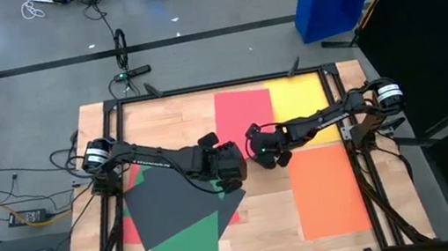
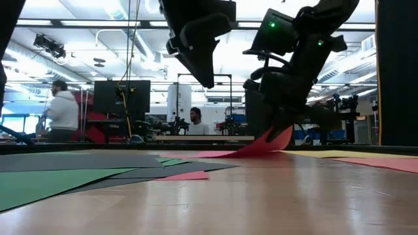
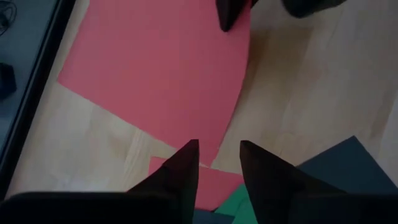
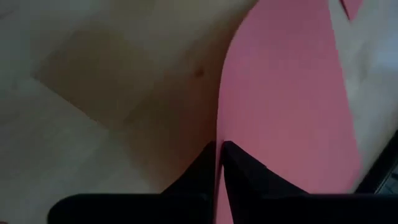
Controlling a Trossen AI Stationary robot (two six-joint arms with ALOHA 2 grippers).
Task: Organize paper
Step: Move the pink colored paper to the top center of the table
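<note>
Nearest, at the lower left of the high view, a green sheet and a dark grey sheet lie overlapped on the worktop, apparently an untidy pile to be squared. At the centre, the right claw is pinched narrow on the edge of the red sheet, whose corner is lifted, probably for dragging. The left claw hovers beside it, parted and empty. An orange sheet lies at lower right; farthest, a yellow sheet lies flat.
</note>
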